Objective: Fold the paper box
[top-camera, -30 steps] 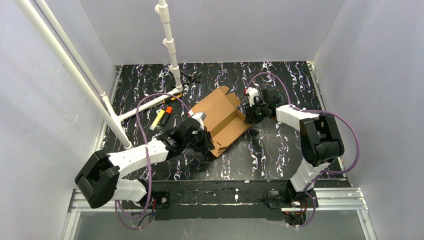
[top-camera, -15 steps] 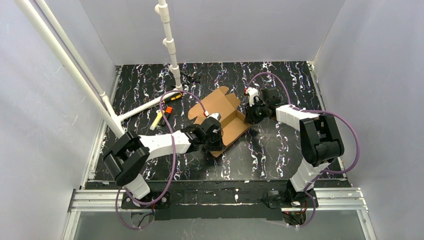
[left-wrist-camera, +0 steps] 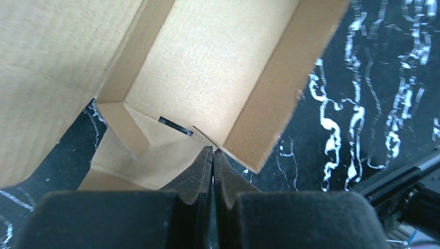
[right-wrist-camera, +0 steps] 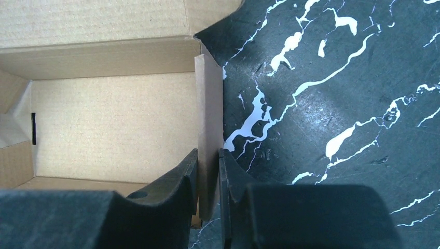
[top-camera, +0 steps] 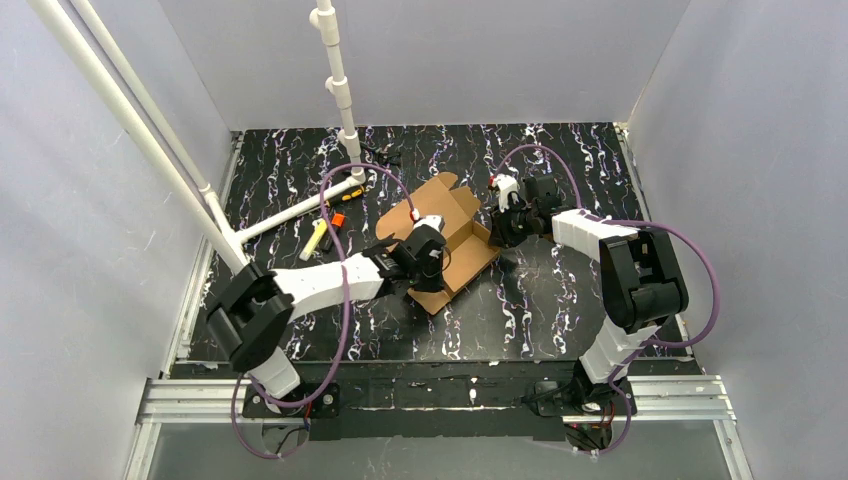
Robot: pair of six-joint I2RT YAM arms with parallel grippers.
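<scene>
Hidden: paper box (top-camera: 455,228) near corner under left gripper (left-wrist-camera: 212,154); flaps cut off in wrist views | Box: cardboard floor, 1 slot (left-wrist-camera: 175,126) just ahead of left jaws, clenched on nothing | right gripper (right-wrist-camera: 208,156) grasps 1 box wall between its jaws

The right gripper (right-wrist-camera: 208,155) pinches the upright end wall (right-wrist-camera: 210,104) of the paper box (right-wrist-camera: 114,119). One finger (right-wrist-camera: 179,179) sits inside the box against the wall's inner face. The other is outside it, over the black, white-veined tabletop (right-wrist-camera: 337,78). The wall runs straight ahead from between the fingertips. On the inner finger's side lies the box's open floor, bordered ahead by a raised long wall (right-wrist-camera: 104,57), with a narrow dark slot (right-wrist-camera: 33,128) at the end farthest from the gripper. Beyond the long wall spreads a flat cardboard panel (right-wrist-camera: 93,21).
</scene>
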